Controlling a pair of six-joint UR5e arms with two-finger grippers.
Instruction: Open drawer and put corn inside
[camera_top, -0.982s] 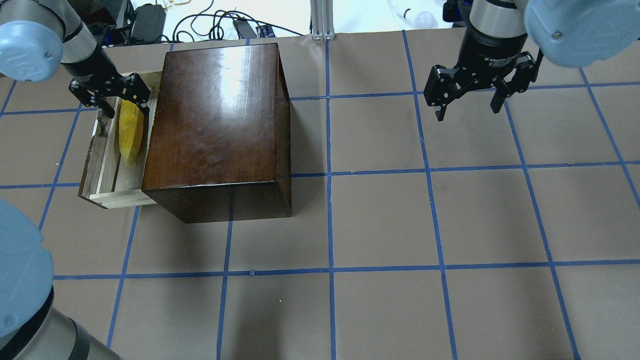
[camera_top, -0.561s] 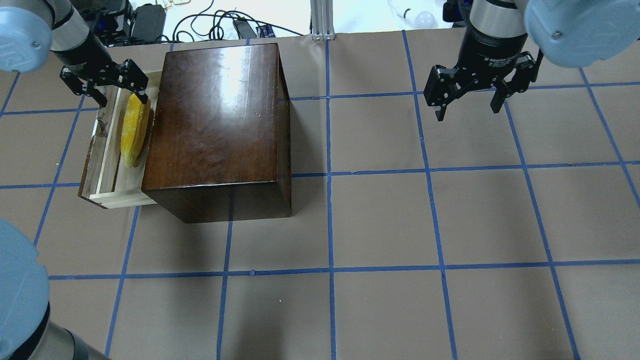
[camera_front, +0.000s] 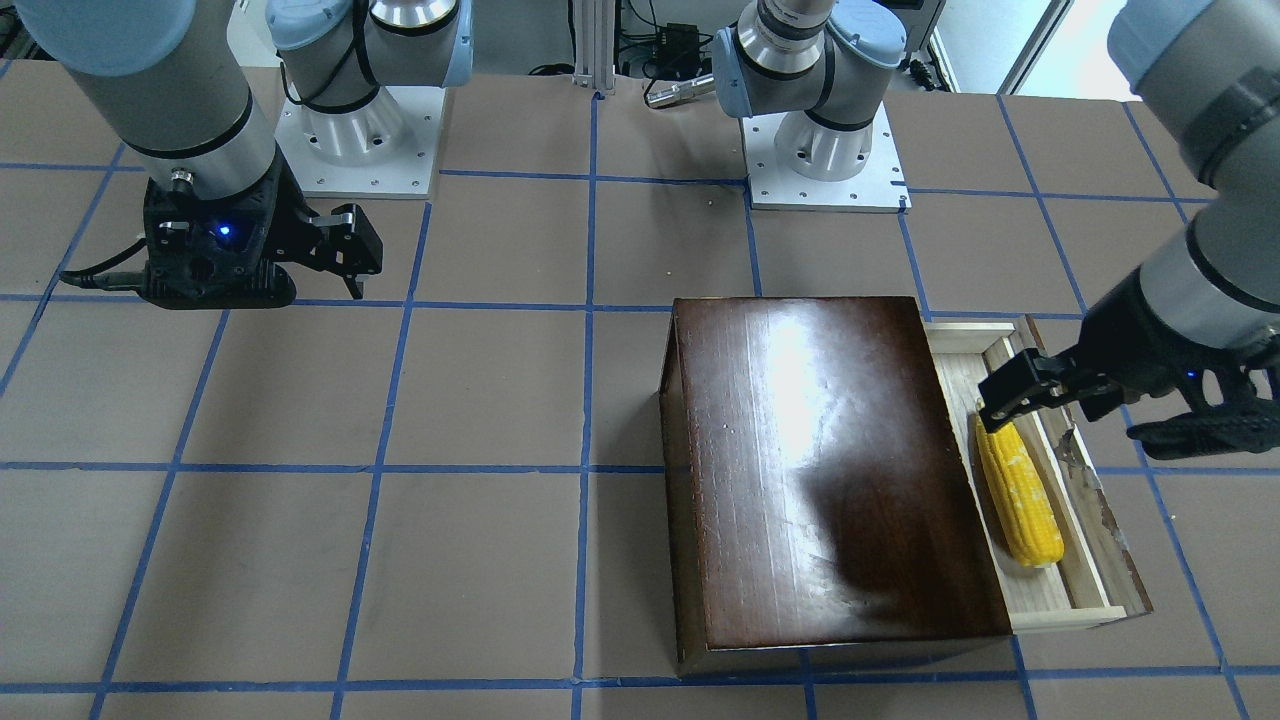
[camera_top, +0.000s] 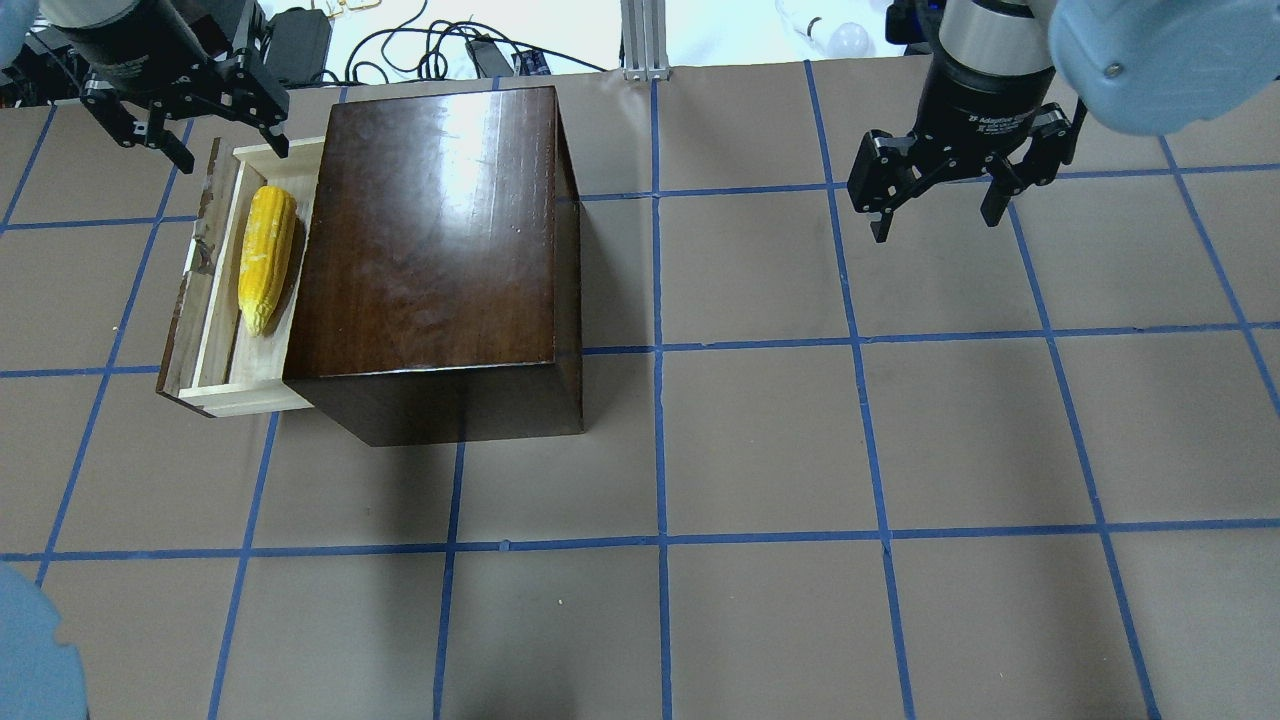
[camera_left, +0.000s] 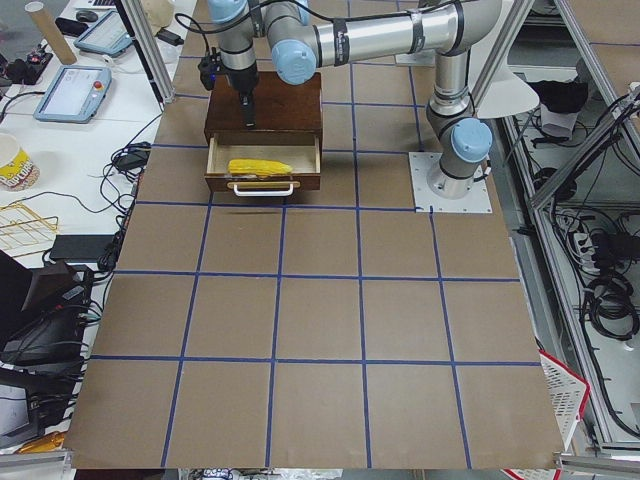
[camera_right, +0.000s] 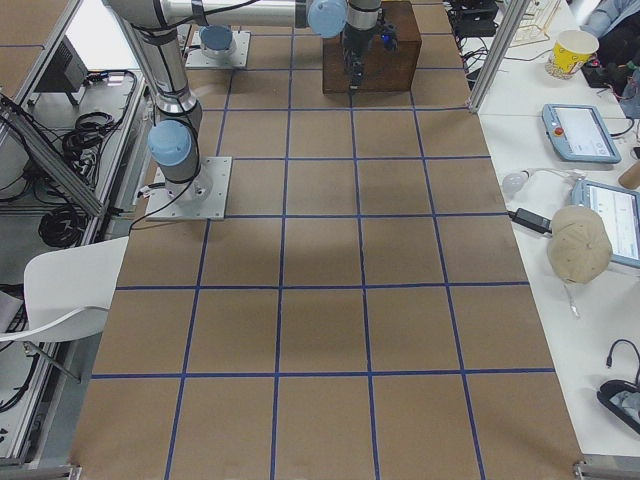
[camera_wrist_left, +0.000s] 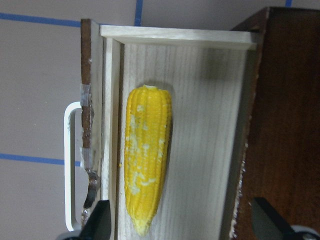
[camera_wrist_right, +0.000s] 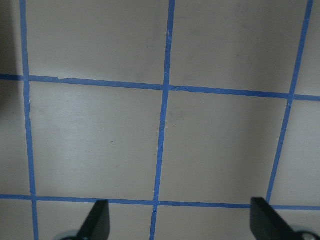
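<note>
The drawer (camera_top: 245, 397) stands pulled out of the left side of the dark-brown box (camera_top: 430, 230). The yellow corn (camera_top: 266, 258) lies flat in the drawer, its pointed end toward the robot; it also shows in the left wrist view (camera_wrist_left: 146, 165) and in the front-facing view (camera_front: 1020, 490). My left gripper (camera_top: 235, 158) is open and empty, raised over the drawer's far end, clear of the corn. My right gripper (camera_top: 935, 225) is open and empty above bare table at the far right.
The drawer has a white handle (camera_wrist_left: 72, 165) on its chipped dark front. Cables and power bricks (camera_top: 400, 50) lie beyond the table's far edge, beside an aluminium post (camera_top: 645, 40). Blue tape marks a grid on the brown table.
My left gripper has lifted and drawn back toward the table's far edge, off the corn. The corn stays lying in the drawer. The right arm has not moved.
</note>
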